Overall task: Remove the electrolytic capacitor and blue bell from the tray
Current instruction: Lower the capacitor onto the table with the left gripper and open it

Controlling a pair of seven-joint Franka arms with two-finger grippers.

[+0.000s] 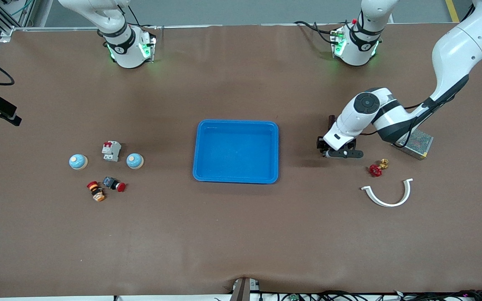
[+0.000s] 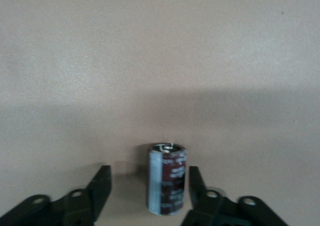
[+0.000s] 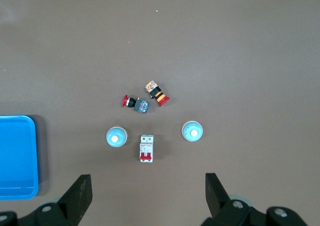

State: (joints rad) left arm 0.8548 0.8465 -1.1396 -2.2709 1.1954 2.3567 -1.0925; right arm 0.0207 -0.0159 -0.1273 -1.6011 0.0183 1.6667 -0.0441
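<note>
Looking at the left wrist view, you see the capacitor (image 2: 167, 178) lying on its side on the brown table (image 2: 160, 61) between the left gripper's (image 2: 148, 193) fingers, which are spread apart with a gap on each side — nothing is clamped. From the front camera, that left gripper (image 1: 336, 151) sits low at the table, between the blue tray (image 1: 236, 151) and a perforated metal box (image 1: 417, 143); a red-handled valve (image 1: 376, 169) and a white curved piece (image 1: 388, 193) lie nearer the camera.

You find the right gripper (image 3: 148, 196) waiting high over its end of the table, jaws wide apart and empty. Below it lie two bells (image 3: 115, 136) (image 3: 192, 131) — a white circuit breaker (image 3: 146, 148) between them — plus two red push-button switches (image 3: 135, 103) (image 3: 156, 92). The tray holds nothing.
</note>
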